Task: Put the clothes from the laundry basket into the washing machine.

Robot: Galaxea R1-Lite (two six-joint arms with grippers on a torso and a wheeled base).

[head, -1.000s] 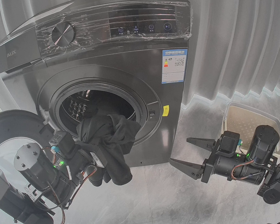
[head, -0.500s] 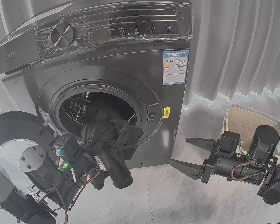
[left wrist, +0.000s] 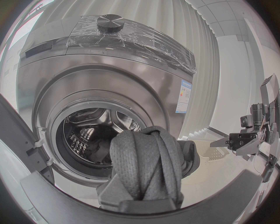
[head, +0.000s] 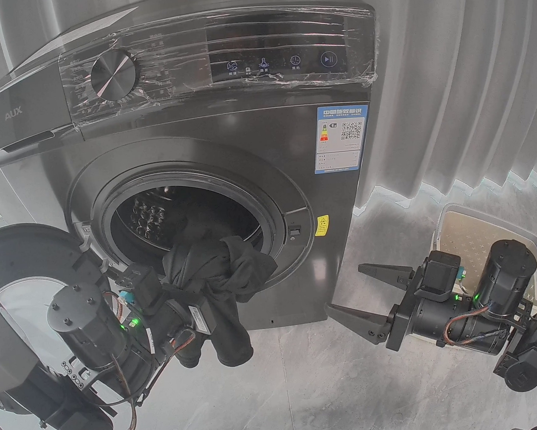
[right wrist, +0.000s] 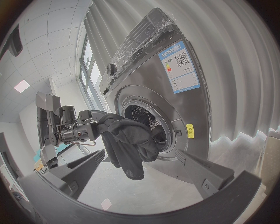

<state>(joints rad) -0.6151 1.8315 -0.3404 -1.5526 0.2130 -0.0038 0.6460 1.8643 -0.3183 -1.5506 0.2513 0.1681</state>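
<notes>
A dark grey garment (head: 221, 280) hangs bunched from my left gripper (head: 195, 298), which is shut on it right in front of the lower rim of the washing machine's (head: 211, 136) open drum (head: 182, 227). The cloth's top edge laps over the drum mouth and one end dangles toward the floor. In the left wrist view the garment (left wrist: 145, 163) wraps over the fingers (left wrist: 116, 189), with the drum (left wrist: 93, 131) behind. My right gripper (head: 358, 298) is open and holds nothing, low to the right of the machine, beside the white laundry basket (head: 471, 230).
The round machine door (head: 22, 261) stands swung open at the left, close to my left arm. Grey curtains (head: 469, 80) hang behind the machine and the basket. Bare tiled floor (head: 310, 390) lies in front of the machine.
The whole head view has shifted, so the machine sits lower and larger. My left gripper with the garment is nearer the drum mouth. The right arm has also moved a little.
</notes>
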